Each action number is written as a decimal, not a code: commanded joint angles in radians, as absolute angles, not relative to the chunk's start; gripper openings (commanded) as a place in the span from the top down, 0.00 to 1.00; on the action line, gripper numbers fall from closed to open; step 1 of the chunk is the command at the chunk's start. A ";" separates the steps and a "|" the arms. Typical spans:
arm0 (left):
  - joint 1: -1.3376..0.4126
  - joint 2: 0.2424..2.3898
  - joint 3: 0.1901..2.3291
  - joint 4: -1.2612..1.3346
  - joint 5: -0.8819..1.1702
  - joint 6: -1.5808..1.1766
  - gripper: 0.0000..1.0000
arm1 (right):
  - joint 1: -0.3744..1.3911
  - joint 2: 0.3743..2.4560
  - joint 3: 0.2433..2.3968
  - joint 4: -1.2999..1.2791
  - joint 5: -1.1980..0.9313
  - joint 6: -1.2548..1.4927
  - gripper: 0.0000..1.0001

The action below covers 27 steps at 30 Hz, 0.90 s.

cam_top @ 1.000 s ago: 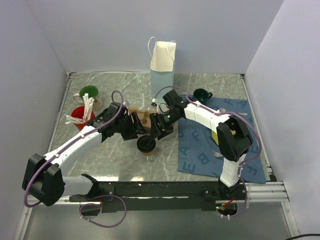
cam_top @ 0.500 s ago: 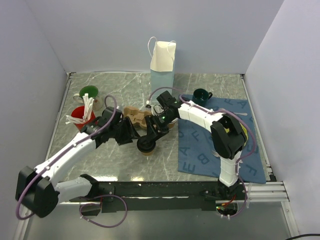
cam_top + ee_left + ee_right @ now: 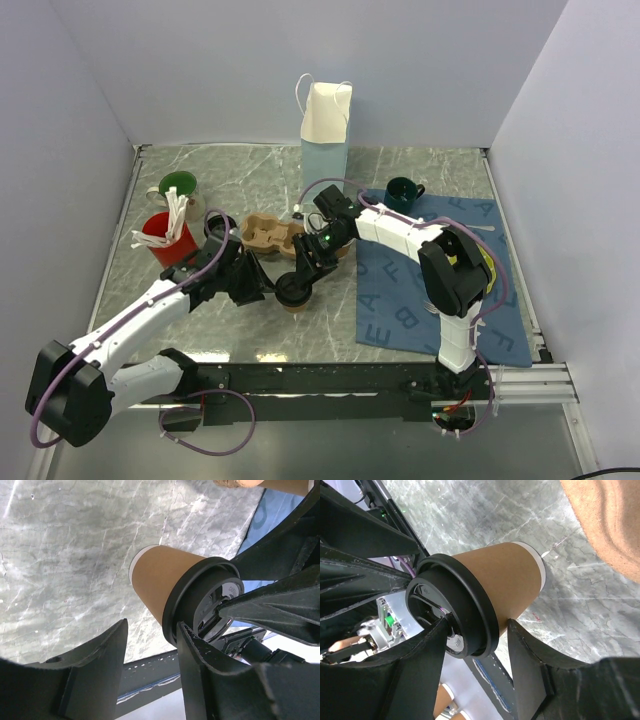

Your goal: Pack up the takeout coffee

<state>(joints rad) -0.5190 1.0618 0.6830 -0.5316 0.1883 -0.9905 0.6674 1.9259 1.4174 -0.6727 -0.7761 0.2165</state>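
The takeout coffee [image 3: 292, 293], a tan kraft cup with a black lid, stands upright on the marble table in front of the carrier tray. My right gripper [image 3: 303, 272] reaches in from the right. In the right wrist view it [image 3: 477, 623] straddles the lid's rim, with one finger on the lid's top and the other against the cup wall [image 3: 505, 580]. My left gripper [image 3: 256, 286] is open just left of the cup. In the left wrist view it [image 3: 151, 626] is empty, with the cup [image 3: 160, 577] beyond its fingertips and one finger close to the lid.
A kraft carrier tray [image 3: 270, 235] lies just behind the cup. A white paper bag [image 3: 326, 120] stands at the back centre. A dark green mug [image 3: 402, 189] sits on a blue cloth [image 3: 420, 300] at the right. A red cup with stirrers [image 3: 160, 237] stands at the left.
My left gripper has pulled back from the tray to the cup's left side. My right gripper has stayed at the cup's lid. The cup has stayed in place.
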 commanded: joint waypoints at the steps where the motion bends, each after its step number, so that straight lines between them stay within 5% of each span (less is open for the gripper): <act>1: -0.525 1.068 0.661 -0.450 0.219 -1.017 0.51 | 0.672 1.917 1.394 -0.666 -0.735 0.210 0.44; 15: -0.537 1.158 0.631 -0.574 0.140 -1.060 0.74 | 0.670 1.891 1.283 -0.560 -0.693 0.278 0.55; 27: -0.609 1.186 0.628 -0.549 0.100 -1.105 0.72 | 0.670 1.849 1.123 -0.431 -0.667 0.377 0.59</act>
